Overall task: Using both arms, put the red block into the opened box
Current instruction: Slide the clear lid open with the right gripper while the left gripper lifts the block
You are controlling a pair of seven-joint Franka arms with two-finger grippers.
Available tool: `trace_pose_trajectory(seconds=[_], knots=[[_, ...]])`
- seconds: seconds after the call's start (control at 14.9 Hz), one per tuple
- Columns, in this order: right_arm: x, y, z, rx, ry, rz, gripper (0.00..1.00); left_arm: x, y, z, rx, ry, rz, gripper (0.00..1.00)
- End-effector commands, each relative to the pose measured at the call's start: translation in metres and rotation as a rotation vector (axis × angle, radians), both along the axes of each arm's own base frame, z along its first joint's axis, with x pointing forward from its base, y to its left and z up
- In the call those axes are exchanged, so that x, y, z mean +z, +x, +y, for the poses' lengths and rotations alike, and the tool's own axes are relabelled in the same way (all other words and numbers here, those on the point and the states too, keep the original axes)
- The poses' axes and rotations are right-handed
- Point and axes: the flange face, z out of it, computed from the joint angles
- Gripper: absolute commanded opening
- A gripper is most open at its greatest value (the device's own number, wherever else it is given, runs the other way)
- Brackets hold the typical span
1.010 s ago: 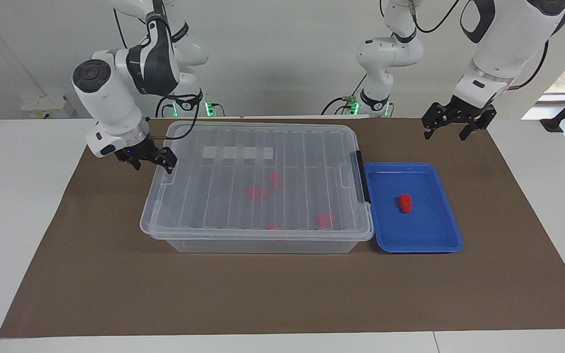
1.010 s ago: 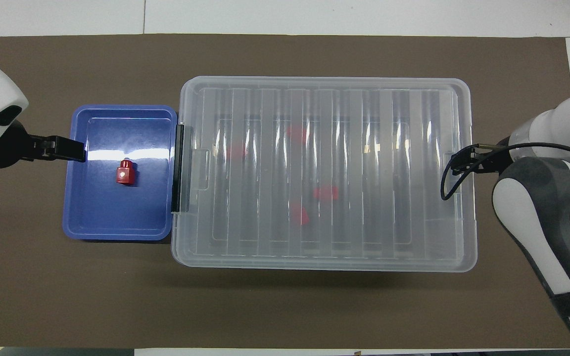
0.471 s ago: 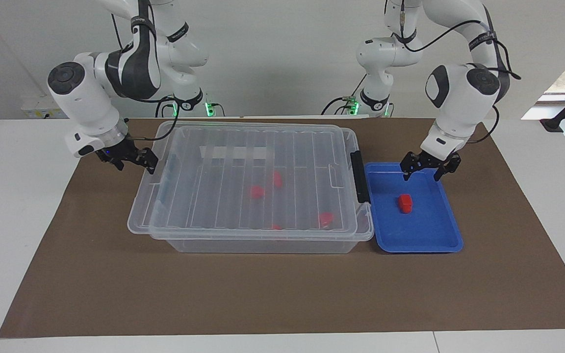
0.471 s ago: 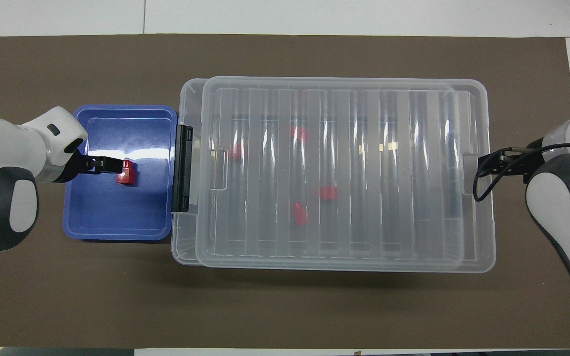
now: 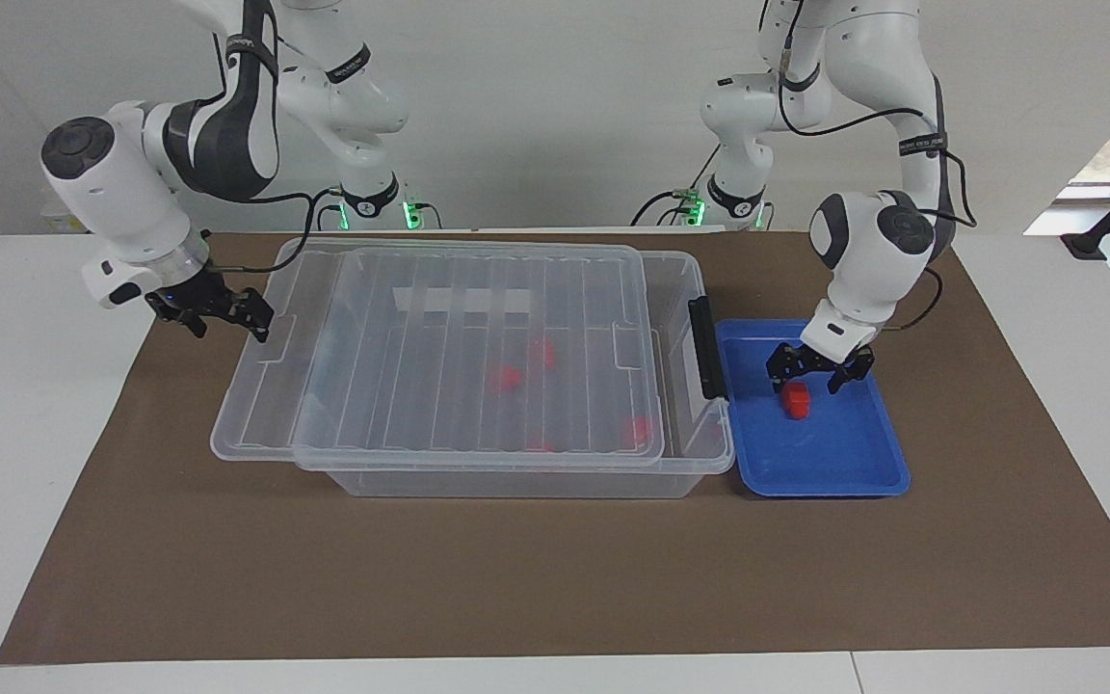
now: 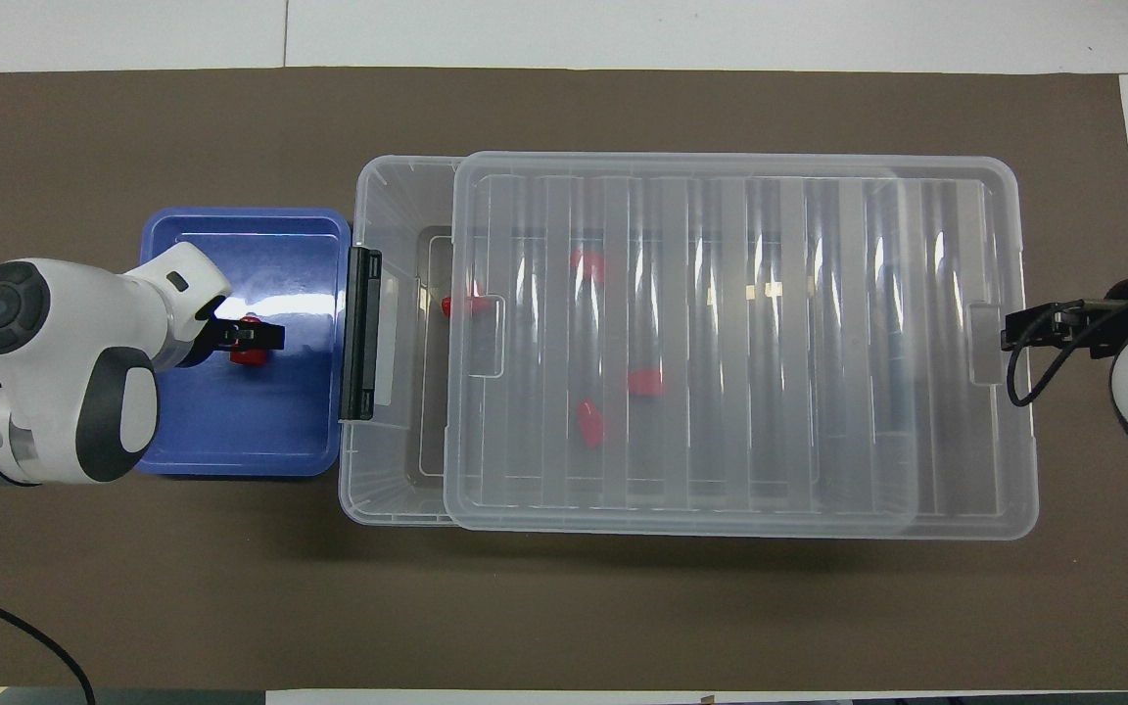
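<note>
Sliding toward the right arm's end since a moment earlier, the ribbed clear lid [image 5: 439, 357] had uncovered a strip of the clear plastic box [image 5: 700, 453] beside its black latch [image 5: 701, 347]. The right gripper [image 5: 249, 316] stood at the lid's edge, jaws spread; whether it touched the lid could not be told. The left gripper [image 5: 813, 366] had dropped into the shallow blue tray [image 5: 834, 472], its released fingers straddling the red block [image 5: 796, 399], which rested on the tray floor, partly hidden from overhead. Four red pieces [image 6: 644, 382] showed blurred through the lid. A brown mat [image 5: 555, 578] covered the table.
</note>
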Motion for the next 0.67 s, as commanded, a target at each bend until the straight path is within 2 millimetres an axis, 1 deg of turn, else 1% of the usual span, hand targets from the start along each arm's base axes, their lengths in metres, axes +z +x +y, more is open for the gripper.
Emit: trace_pose_trajectory(seconds=[0.0,0.2,0.27,0.34,0.4,0.54,0.61], knots=[[0.0,-0.007,-0.014,0.036,-0.023,-0.023,1.0,-0.01,-0.007,0.001,-0.021,0.001,-0.014,1.0],[0.0,-0.01,-0.032,0.059,-0.032,-0.024,1.0,-0.012,-0.009,0.0,-0.02,0.003,0.002,1.0],[0.0,-0.012,-0.041,0.064,-0.032,-0.025,1.0,-0.012,-0.009,0.0,-0.017,0.002,0.002,0.82],[0.0,-0.014,-0.045,0.07,-0.031,-0.023,1.0,-0.012,-0.009,0.001,-0.013,0.002,0.003,0.59],[0.0,-0.015,-0.05,0.074,-0.034,-0.023,1.0,-0.013,-0.012,0.001,-0.012,0.004,0.017,0.32],[0.0,-0.017,-0.06,0.086,-0.038,-0.021,1.0,-0.011,-0.014,0.002,-0.009,0.006,0.031,0.0],[0.0,-0.018,-0.063,0.09,-0.039,-0.02,1.0,-0.009,-0.015,0.002,-0.007,0.007,0.039,0.0]])
